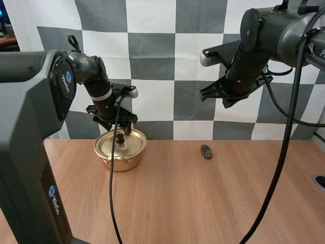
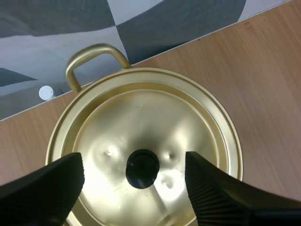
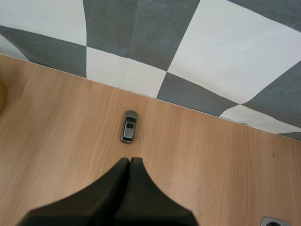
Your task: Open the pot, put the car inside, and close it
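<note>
Hanging low over the pot, the left gripper (image 2: 134,178) has its two black fingers (image 2: 59,186) spread wide, one on either side of the round black knob (image 2: 142,168), with a gap on each side so that neither finger touches it. The knob stands at the middle of the shallow gold-coloured metal lid (image 2: 141,113), which sits flat and closed on the gold-coloured metal pot (image 1: 120,155). A curved gold loop handle (image 2: 91,55) sticks out from the pot's rim on the side towards the table's far edge.

The right gripper (image 3: 130,164) is held high above the light wooden table (image 1: 177,203), well clear of everything, its fingers pressed together into one dark wedge with nothing between them. Just beyond the fingertips in the right wrist view, down on the wood, lies the small grey toy car (image 3: 130,126), on its wheels.

From the high view, the car (image 1: 206,151) is at about three o'clock from the pot and well apart from it, both near the table's far edge
</note>
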Tool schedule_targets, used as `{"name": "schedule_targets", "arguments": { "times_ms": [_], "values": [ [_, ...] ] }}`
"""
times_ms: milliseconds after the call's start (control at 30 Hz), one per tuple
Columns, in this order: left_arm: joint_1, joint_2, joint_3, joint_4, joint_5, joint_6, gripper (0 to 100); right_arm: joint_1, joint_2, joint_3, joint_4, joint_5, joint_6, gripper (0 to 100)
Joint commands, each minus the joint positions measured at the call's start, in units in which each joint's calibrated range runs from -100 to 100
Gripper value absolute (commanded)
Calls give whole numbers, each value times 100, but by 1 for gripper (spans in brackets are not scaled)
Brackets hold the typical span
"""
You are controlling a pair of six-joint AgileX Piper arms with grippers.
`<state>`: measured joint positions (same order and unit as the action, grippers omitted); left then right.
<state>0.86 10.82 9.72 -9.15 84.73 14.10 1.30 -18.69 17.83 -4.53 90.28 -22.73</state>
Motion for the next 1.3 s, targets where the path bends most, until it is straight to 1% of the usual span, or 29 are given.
{"name": "schedule_targets", "arguments": {
  "times_ms": [0,233,500,700,800,900,1267],
  "values": [
    [2,147,6,-7,-125,-4,100,0,4,8,-4,0,4,0],
    [2,201,6,-50,-184,-4,100,0,4,8,-4,0,4,0],
    [2,201,6,-279,-318,18,100,0,4,6,-4,35,4,0],
    [2,258,6,-178,-410,18,100,0,4,6,-4,86,4,0],
    [2,439,6,-76,-132,-22,100,0,4,6,-4,168,4,0],
    [2,574,6,-76,105,-22,100,0,4,6,-4,228,4,0],
    [2,585,6,-76,68,-22,100,0,4,6,-4,228,4,0]
  ]
}}
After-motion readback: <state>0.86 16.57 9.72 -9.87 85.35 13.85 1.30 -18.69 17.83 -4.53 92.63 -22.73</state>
